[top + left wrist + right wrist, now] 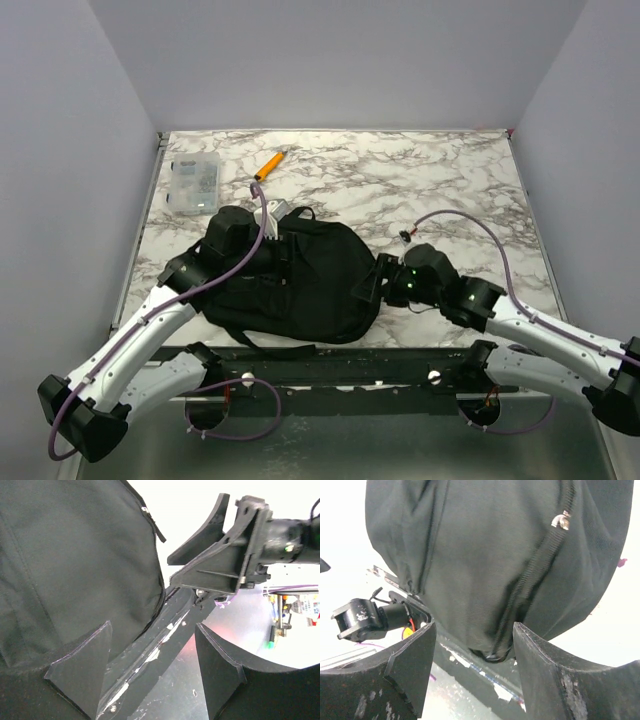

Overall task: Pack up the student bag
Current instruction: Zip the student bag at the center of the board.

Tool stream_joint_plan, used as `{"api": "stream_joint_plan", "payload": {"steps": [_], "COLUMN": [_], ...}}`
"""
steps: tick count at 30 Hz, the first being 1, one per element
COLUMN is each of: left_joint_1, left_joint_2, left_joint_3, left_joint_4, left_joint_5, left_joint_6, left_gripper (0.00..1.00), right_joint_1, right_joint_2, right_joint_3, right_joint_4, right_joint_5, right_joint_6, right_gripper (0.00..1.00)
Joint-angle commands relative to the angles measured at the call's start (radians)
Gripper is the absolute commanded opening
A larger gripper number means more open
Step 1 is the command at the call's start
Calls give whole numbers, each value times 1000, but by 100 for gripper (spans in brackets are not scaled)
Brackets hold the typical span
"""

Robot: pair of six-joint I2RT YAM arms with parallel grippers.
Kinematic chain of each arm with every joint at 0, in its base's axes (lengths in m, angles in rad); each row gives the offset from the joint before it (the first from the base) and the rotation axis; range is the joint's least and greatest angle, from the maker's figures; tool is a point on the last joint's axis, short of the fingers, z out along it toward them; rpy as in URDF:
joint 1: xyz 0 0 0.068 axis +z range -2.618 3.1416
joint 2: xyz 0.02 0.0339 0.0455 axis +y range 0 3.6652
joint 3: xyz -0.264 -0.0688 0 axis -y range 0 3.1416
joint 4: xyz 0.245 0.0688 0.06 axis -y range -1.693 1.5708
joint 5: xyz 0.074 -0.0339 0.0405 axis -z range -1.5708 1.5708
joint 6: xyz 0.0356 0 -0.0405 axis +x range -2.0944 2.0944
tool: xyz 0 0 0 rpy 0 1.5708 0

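Note:
The student bag [305, 280] is a large black fabric backpack lying flat on the marble table near the front edge. My left gripper [278, 262] hovers over its left part, open and empty; in the left wrist view [152, 665] the bag [75, 565] and its zipper lie to the left of the fingers. My right gripper [367, 285] is at the bag's right edge, open. In the right wrist view [475, 665] its fingers stand either side of the bag's [495, 555] lower rim, not closed on it. A metal zipper pull [561, 521] shows higher up.
A clear plastic box [194, 183] sits at the back left. An orange pen [268, 165] lies beside it. A white item [277, 210] shows at the bag's far edge. A small black part with a red wire [405, 236] right of the bag is the cable connector on my right arm. The table's front rail [150, 655] runs below.

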Motion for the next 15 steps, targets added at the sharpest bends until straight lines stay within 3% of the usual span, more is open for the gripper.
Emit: {"api": "stream_joint_plan", "payload": {"steps": [1,5,9,10,11,13,15], "left_joint_1": [-13,-30,-47,-48,-51,-52,-54], "left_joint_2": [34,102,171,183,196,221,252], "left_joint_3": [20,56,97,104,113,130,146], "left_joint_4": [72,103,131,141,146,158,163], "left_joint_5": [56,48,18,11,3,-4,9], "left_joint_6": [-34,-50,-76,-80,-83,-84,-87], "left_gripper": [70,70,70,69,69,69,68], "right_joint_1": [-2,-2,-2,-3,-7,-24,-48], "right_joint_2": [105,246,321,345,369,410,439], "right_joint_3": [252,481,567,584,612,641,640], "right_joint_4": [-406,-639,-669,-694,-725,-746,-754], "right_joint_5": [38,203,306,354,394,339,264], "right_joint_6": [-171,-296,-526,-500,-467,-423,-329], "right_gripper": [68,72,85,96,100,99,91]}}
